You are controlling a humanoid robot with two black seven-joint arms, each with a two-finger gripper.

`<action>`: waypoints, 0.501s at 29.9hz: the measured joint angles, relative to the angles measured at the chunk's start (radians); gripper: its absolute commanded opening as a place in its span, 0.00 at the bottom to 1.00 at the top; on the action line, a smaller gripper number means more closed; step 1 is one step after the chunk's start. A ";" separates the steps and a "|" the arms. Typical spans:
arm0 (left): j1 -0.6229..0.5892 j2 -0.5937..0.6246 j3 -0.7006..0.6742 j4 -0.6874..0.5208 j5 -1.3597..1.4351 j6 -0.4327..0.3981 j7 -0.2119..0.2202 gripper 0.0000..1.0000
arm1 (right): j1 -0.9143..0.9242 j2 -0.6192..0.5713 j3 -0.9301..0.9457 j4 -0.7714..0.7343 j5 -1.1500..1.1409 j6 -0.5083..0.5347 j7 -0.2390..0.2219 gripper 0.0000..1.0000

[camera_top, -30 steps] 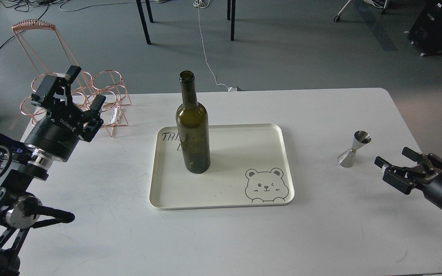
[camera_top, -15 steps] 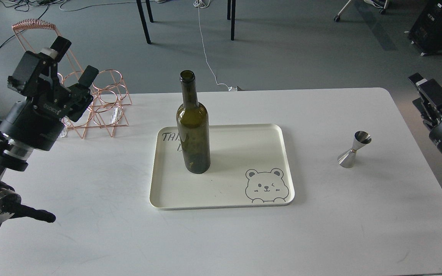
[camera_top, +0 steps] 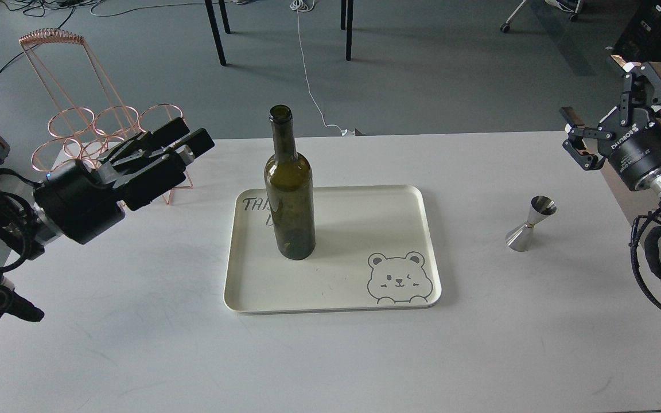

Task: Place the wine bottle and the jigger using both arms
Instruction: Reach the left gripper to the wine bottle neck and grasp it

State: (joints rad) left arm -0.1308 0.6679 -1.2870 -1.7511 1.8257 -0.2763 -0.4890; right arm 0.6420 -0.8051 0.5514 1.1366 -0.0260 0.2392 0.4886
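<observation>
Wine bottle [camera_top: 289, 189] upright on left part of cream tray [camera_top: 422, 229], clear of rim, neck free for side grasp. Jigger [camera_top: 530, 223] upright on table [camera_top: 135, 344], right of tray, well apart. Left gripper [camera_top: 184, 139] level, aimed at bottle, fingers slightly parted, empty. Right gripper [camera_top: 617, 112] raised above and beyond jigger, wide open, empty

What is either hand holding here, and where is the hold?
Nothing. The left hand and right hand are both empty; the wine bottle stands on the tray, the jigger on the table.
</observation>
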 measured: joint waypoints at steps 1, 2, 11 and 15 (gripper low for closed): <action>-0.027 0.001 0.024 0.003 0.057 0.000 0.000 0.98 | 0.000 0.003 0.000 -0.001 0.000 0.000 0.000 0.99; -0.053 0.002 0.048 0.006 0.101 0.000 0.000 0.98 | -0.002 0.004 0.000 -0.002 0.000 0.000 0.000 0.99; -0.226 -0.045 0.167 0.103 0.351 0.000 0.000 0.98 | -0.009 -0.001 0.002 -0.010 -0.002 0.000 0.000 0.99; -0.248 -0.091 0.177 0.144 0.356 0.000 0.000 0.98 | -0.012 -0.001 0.000 -0.018 -0.002 0.000 0.000 0.99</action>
State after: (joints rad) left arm -0.3792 0.5765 -1.1097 -1.6073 2.1816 -0.2761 -0.4889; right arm 0.6299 -0.8063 0.5516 1.1187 -0.0276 0.2394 0.4887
